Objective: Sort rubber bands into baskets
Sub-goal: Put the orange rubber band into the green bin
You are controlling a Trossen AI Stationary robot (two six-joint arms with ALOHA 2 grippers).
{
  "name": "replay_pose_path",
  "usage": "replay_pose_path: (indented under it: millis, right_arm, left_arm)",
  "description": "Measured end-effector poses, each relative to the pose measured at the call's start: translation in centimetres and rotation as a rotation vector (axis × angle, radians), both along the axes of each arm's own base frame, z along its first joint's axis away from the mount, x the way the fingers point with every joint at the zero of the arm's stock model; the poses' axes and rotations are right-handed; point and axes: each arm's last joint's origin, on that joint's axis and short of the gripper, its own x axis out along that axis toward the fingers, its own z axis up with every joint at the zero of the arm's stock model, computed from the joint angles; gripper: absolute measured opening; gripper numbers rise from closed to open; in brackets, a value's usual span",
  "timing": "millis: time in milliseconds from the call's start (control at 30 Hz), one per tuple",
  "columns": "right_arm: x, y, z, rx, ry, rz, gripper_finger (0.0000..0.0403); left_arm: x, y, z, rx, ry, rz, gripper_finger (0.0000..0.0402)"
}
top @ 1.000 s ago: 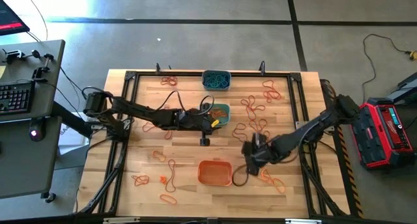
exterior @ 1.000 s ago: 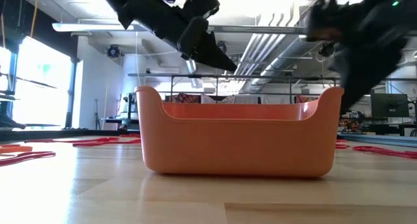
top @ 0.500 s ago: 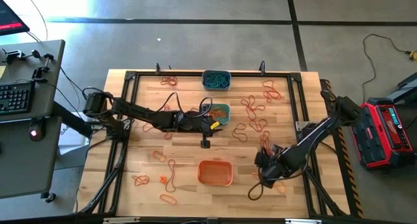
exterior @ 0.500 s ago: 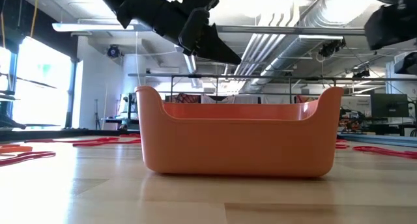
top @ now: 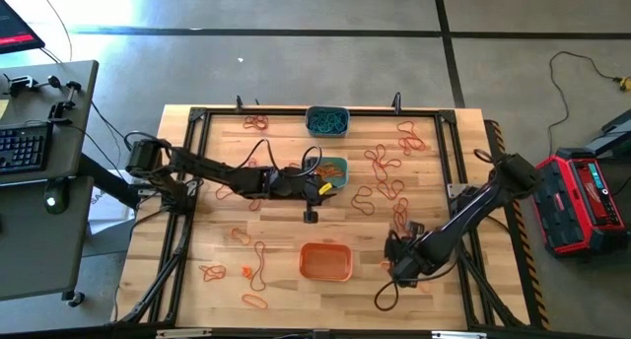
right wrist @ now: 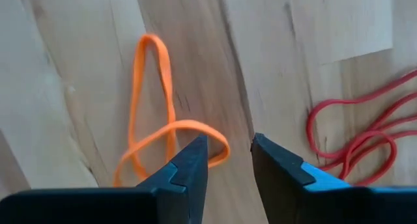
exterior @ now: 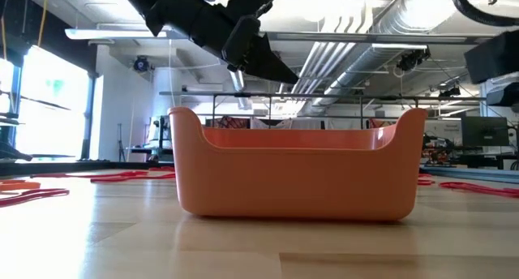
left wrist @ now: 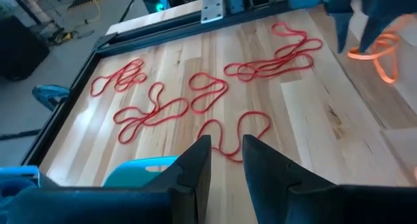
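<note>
Three baskets stand down the table's middle: a grey-blue one far, a teal-green one in the centre and an orange one near. My right gripper is open right of the orange basket, fingers pointing down over a twisted orange rubber band lying flat on the wood. One loop of that band runs under a fingertip; I cannot tell whether it touches. My left gripper hangs open and empty above the teal-green basket. It shows high behind the orange basket in the low view.
Red rubber bands lie loose right of the teal-green basket, at the far left and near left; another lies beside the orange one. A black metal frame borders the table. A black cable loops near the right gripper.
My right gripper has gone from beside the orange basket's right end toward the table's near edge and a little rightward, coming down over the orange band. In the low view it has left the picture's upper right.
</note>
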Motion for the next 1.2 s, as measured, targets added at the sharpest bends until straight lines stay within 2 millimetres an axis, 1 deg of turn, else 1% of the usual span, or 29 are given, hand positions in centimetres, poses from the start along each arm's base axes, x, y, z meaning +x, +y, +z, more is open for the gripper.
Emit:
replay_pose_path:
  millis: [133,200,467,600,667,733,933,1000,1100,1200]
  right_arm:
    - [0.0,0.1,-0.3,0.003,0.022,0.043,0.0109]
    - [0.0,0.1,-0.3,0.003,0.021,0.068,0.0102]
    - [0.1,0.1,-0.3,0.0,0.019,0.14,0.0036]
    - [0.1,0.2,-0.3,0.002,0.017,0.154,0.0022]
    - [0.1,0.2,-0.3,0.004,0.02,0.154,0.0024]
    - [0.1,0.2,-0.3,0.003,0.023,0.153,0.0035]
    - [0.0,-0.1,-0.3,-0.008,0.041,0.118,0.01]
    - [0.0,-0.1,-0.3,-0.007,0.039,0.134,0.0112]
    - [0.1,-0.1,-0.3,-0.005,0.035,0.163,0.0113]
    - [0.2,0.0,-0.3,-0.003,0.031,0.187,0.0094]
  left_arm:
    - [-0.1,0.5,-0.2,-0.029,0.008,-0.006,0.0078]
    - [-0.2,0.5,-0.5,-0.039,0.016,-0.015,0.0078]
    - [-1.6,0.4,-2.7,-0.094,0.011,0.007,0.0078]
    - [-2.8,0.2,-3.2,-0.119,-0.006,0.011,0.0078]
    - [-3.6,0.1,-2.8,-0.131,-0.04,0.013,0.0078]
    - [-4.6,0.0,-2.3,-0.138,-0.059,0.012,0.0078]
    - [-7.5,0.0,-0.7,-0.139,-0.124,0.05,0.0078]
    - [-8.3,0.0,-0.4,-0.131,-0.144,0.067,0.0078]
    - [-9.3,0.1,0.0,-0.127,-0.168,0.097,0.0078]
    - [-10.2,0.2,0.1,-0.13,-0.183,0.114,0.0078]
